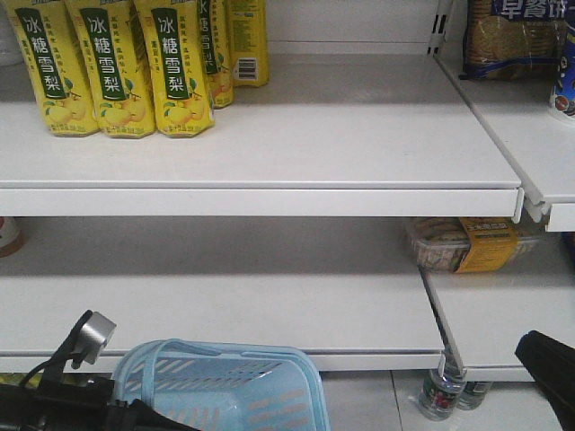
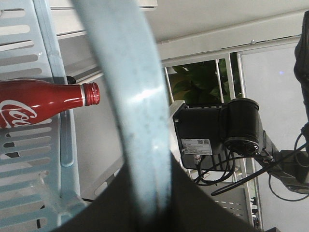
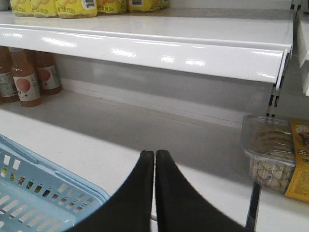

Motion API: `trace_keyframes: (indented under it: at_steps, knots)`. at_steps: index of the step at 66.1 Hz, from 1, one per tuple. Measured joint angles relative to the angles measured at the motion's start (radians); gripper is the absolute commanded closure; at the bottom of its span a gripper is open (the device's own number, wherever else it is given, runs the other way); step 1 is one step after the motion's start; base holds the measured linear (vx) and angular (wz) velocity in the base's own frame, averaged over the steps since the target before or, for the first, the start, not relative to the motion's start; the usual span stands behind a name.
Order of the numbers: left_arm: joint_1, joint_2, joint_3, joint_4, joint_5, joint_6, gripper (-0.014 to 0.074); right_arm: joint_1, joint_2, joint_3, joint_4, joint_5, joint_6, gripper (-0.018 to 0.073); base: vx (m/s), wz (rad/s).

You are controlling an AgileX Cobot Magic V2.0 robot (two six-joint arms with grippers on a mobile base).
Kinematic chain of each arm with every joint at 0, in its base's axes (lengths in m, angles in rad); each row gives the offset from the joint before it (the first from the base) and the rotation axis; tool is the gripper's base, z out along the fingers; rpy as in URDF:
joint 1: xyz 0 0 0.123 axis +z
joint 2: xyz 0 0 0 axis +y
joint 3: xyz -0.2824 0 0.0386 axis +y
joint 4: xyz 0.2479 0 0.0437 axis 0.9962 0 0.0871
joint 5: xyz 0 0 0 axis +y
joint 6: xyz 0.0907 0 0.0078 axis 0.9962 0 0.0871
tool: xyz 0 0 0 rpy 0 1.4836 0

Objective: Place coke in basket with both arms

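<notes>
Left end effector [image 2: 145, 203] clamps basket [image 2: 128, 96] handle; coke [image 2: 43, 104] inside basket; right end effector [image 3: 155, 159] closed, empty.

Left arm [image 1: 63, 400]: black tube, black cable, small grey round-headed part [image 1: 94, 334] with a dark centre hole. Right arm [image 2: 241, 128]: black boxy housing, white barcode label [image 2: 195, 146], cylindrical joint, loose black cables. Right gripper [image 3: 155, 166]: two smooth black fingers [image 3: 176, 203] tapering to points.
</notes>
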State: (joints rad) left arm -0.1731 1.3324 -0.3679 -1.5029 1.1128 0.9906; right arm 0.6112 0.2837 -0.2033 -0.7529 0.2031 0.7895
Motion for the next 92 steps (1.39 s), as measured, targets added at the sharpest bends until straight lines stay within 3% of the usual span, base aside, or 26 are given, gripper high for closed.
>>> trace_keyframes:
  at_steps: [11,24,40,58,70,92]
  knots:
    - [0.0,-0.067,0.0,0.007,-0.004,-0.003,0.0603,0.0,0.0,0.0,0.0,0.0,0.0,0.0569,0.0,0.0]
    - [0.0,-0.294,0.004,0.02,-0.012,-0.009,0.0603,0.0,0.0,0.0,0.0,0.0,0.0,0.0569,0.0,0.0]
    - [0.0,-0.589,0.004,0.059,-0.15,-0.031,0.0603,0.0,0.0,0.0,0.0,0.0,0.0,0.0569,0.0,0.0]
    - [0.0,-0.846,0.057,0.202,-0.328,-0.13,0.0603,0.0,0.0,0.0,0.0,0.0,0.0,0.0569,0.0,0.0]
    - [0.0,-0.984,0.115,0.318,-0.408,-0.256,0.0603,0.0,0.0,0.0,0.0,0.0,0.0,0.0569,0.0,0.0]
    - [0.0,-1.131,0.155,0.678,-0.472,-0.54,0.0603,0.0,0.0,0.0,0.0,0.0,0.0,0.0569,0.0,0.0]
